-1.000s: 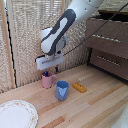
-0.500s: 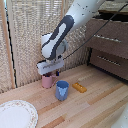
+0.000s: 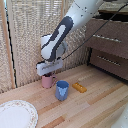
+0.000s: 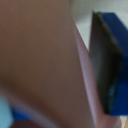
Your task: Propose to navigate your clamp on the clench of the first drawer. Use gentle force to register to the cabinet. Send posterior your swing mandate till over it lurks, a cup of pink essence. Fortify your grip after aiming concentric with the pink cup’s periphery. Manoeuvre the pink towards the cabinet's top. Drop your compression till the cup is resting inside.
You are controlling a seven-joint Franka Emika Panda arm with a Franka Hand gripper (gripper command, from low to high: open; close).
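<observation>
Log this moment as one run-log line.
phase: grasping | tool: lowered onto pink cup, closure unclear | blue cup: beside it, untouched | cabinet: upper drawer looks partly open, lower one shut | cup on table

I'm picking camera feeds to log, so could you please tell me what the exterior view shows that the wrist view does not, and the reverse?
Only the exterior view shows the dark brown wooden cabinet, small blue cup, flat orange block, round pale plate and light wooden table. Only the wrist view shows a blue end effector finger close beside the cup's wall. Both show the small matte pink cup at the white end effector.
</observation>
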